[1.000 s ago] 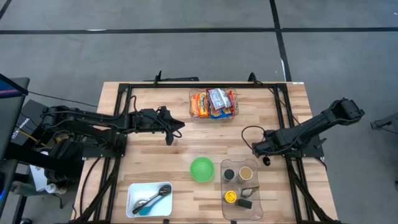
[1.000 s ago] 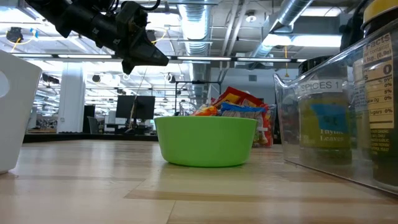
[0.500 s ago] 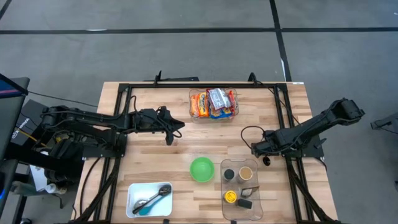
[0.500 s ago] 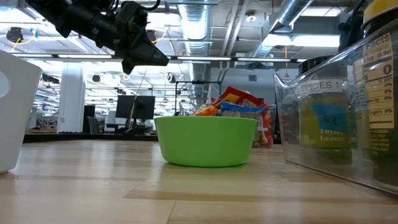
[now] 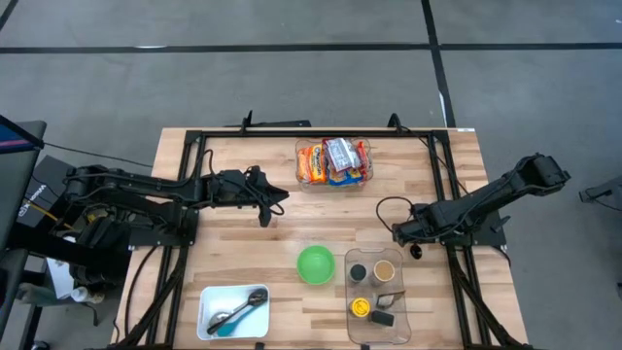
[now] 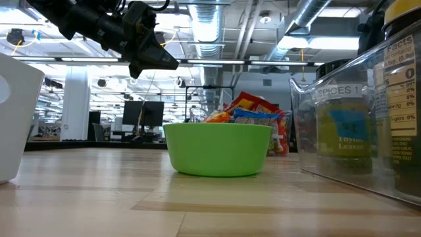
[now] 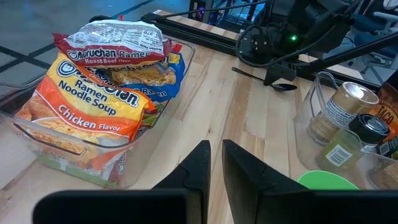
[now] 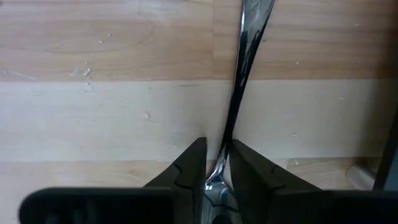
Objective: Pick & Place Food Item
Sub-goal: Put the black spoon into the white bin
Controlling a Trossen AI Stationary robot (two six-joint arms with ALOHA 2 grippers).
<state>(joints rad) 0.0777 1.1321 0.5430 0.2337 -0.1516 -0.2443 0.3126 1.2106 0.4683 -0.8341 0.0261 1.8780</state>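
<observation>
A clear dish at the table's far middle holds several ramen packets, which also show in the low view. A green bowl stands at the near middle. My left gripper hangs shut and empty above the table, left of the dish; it also shows in its wrist view and in the low view. My right gripper is low at the table's right, part open around a metal spoon. My right gripper has the spoon's handle close to its bowl between its two fingers, and the handle runs on ahead of them. In the left wrist view the spoon lies low on the wood under that gripper.
A clear bin with spice jars stands right of the green bowl. A white tray with a spoon sits at the near left. A black frame rims the table. Bare wood lies between my two grippers.
</observation>
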